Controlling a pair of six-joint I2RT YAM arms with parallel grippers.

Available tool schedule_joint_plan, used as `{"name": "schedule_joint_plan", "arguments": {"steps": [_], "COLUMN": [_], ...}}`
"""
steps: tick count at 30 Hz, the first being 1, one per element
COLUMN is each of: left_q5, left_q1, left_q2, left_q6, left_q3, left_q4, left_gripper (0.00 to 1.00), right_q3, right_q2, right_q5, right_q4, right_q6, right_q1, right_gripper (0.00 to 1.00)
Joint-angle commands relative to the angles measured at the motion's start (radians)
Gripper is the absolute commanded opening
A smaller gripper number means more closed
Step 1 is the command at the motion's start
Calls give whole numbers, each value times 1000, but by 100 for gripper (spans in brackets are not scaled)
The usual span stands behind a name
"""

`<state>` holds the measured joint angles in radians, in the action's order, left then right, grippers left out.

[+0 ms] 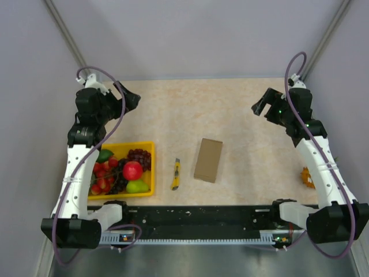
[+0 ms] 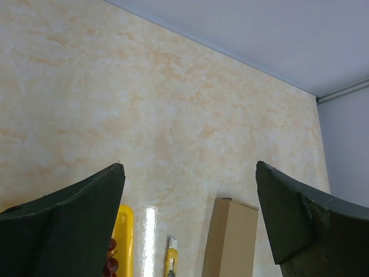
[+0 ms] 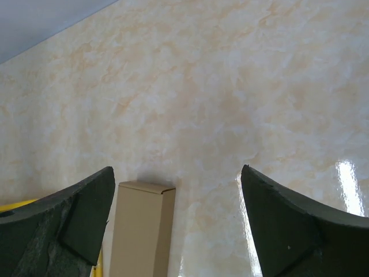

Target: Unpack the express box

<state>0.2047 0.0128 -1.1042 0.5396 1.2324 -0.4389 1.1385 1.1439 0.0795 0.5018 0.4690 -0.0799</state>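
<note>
The express box is a small flat brown cardboard box, lying shut on the table near the front middle. It also shows in the left wrist view and the right wrist view. My left gripper hangs high at the back left, open, with nothing between its fingers. My right gripper hangs high at the back right, also open and empty. Both are far from the box.
A yellow utility knife lies just left of the box. A yellow fruit tray with grapes, strawberries, an apple and a pear stands at the front left. A small orange object lies at the right edge.
</note>
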Motion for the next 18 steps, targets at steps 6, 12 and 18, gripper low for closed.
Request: {"name": "schedule_joint_plan", "arguments": {"steps": [6, 12, 18], "left_q5": [-79, 195, 493], "left_q1": [-5, -5, -34], "left_q2": [46, 60, -37], "left_q6": [178, 220, 304], "left_q3": [-17, -154, -255], "left_q4": [-9, 161, 371], "left_gripper": [99, 99, 99], "right_q3": [15, 0, -37], "right_q2": [27, 30, 22], "right_q5": [55, 59, 5], "right_q4": [18, 26, 52], "right_q6": [33, 40, 11], "right_q1": [6, -17, -101], "right_gripper": [83, 82, 82]}}
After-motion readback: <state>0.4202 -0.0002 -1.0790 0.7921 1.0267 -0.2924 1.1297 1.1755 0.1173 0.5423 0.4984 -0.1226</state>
